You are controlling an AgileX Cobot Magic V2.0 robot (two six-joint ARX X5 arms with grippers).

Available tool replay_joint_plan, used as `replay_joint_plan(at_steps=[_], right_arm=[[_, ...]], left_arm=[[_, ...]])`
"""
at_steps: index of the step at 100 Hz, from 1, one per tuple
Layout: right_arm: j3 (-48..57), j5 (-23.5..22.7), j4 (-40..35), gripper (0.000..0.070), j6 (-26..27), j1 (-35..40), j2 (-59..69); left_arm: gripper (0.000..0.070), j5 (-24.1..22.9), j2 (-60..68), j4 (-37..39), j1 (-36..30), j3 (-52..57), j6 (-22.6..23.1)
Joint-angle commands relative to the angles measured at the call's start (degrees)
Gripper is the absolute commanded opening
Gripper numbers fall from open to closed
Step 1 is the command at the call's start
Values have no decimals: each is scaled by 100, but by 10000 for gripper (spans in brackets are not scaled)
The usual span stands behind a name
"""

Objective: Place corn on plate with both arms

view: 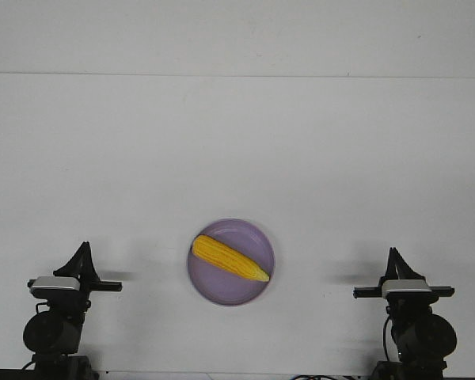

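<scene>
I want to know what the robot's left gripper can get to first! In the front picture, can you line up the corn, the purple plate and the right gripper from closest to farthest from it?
Measured from the left gripper:
1. The plate, in the middle of the table; its near rim comes first.
2. The corn, lying on the plate, just past that rim.
3. The right gripper, far off on the opposite side.

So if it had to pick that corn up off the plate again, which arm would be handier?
Probably neither: the corn lies inside the plate midway between both arms. At most the left gripper, since the thick end points toward it.
</scene>
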Motion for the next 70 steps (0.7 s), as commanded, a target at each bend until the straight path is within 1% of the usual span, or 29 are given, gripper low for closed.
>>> replay_joint_plan(at_steps=[1,13,16,70], right_arm=[[-243,-35,129,15,258,-79,-190],[-697,-42,343,15,273,-127,-232],[-682,-33,238,15,260,-127,-232],[-682,4,400,15,254,-142,-232]], left_arm=[[12,-2,-7,74,4,-118,2],[12,-2,-7,74,4,-118,2],[12,-4,-4,76,4,-118,2],[12,0,-4,46,4,-118,2]])
